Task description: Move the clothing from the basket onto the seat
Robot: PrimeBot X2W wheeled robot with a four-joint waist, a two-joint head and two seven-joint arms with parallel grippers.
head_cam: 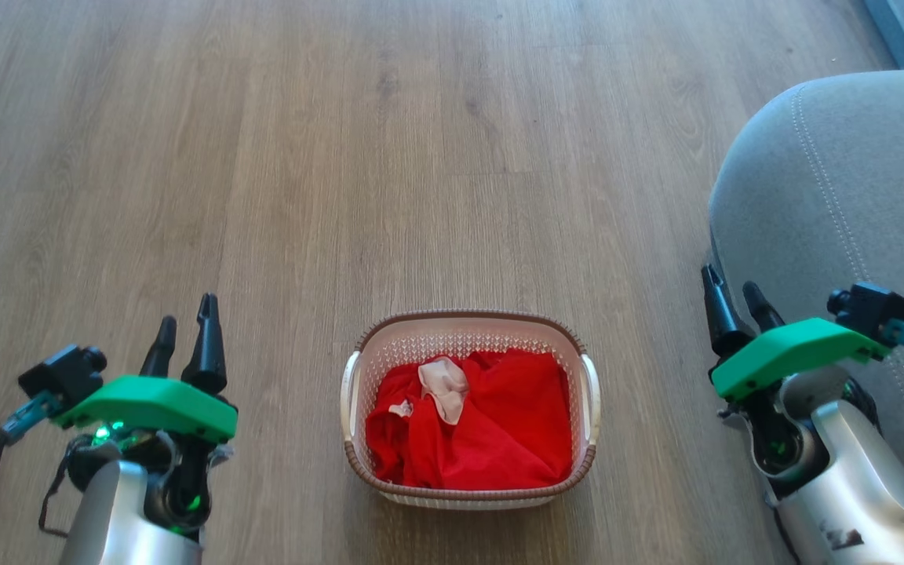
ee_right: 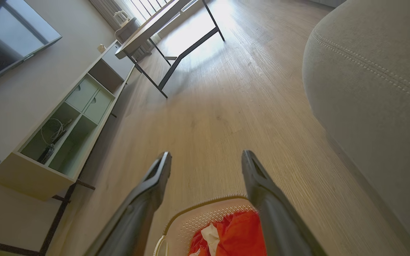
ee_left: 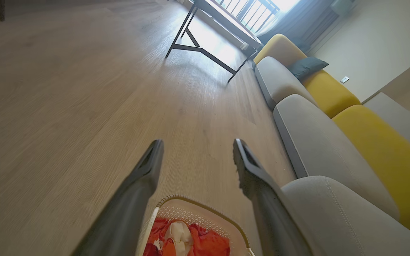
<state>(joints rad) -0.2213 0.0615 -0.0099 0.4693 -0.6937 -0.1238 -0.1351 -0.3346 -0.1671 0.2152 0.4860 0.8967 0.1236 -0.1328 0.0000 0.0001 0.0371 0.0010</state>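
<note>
Head view: the basket [head_cam: 464, 339] stands upright on the wood floor [head_cam: 342, 157], its long axis running left to right and its handles at the two short ends. The clothing [head_cam: 491, 431] lies crumpled inside it, red folds covering its floor, with a pale pink piece [head_cam: 444, 388] on top towards the back left. The grey seat [head_cam: 836, 180] rises at the right, well apart from the basket; only its rounded corner with the double seam is in frame. The left tool [head_cam: 187, 312] hangs left of the basket and the right tool [head_cam: 730, 279] right of it, against the seat's edge. Both stand wide and hold nothing. Bare floor lies between each tool and the basket.

Left wrist view: the spread fingers frame open floor. The basket's near part and some clothing are cut off at the bottom edge. The seat's corner sits partly behind the right-hand finger. Beyond it runs a grey and yellow sofa [ee_left: 333, 142] with a dark cushion [ee_left: 306, 67] and a black-legged table [ee_left: 205, 49].

Right wrist view: the fingers part widely over the basket's rim, which is cropped below. A shelf unit [ee_right: 66, 121] and a television [ee_right: 9, 39] line the left wall; the shelf's contents are hard to make out.
</note>
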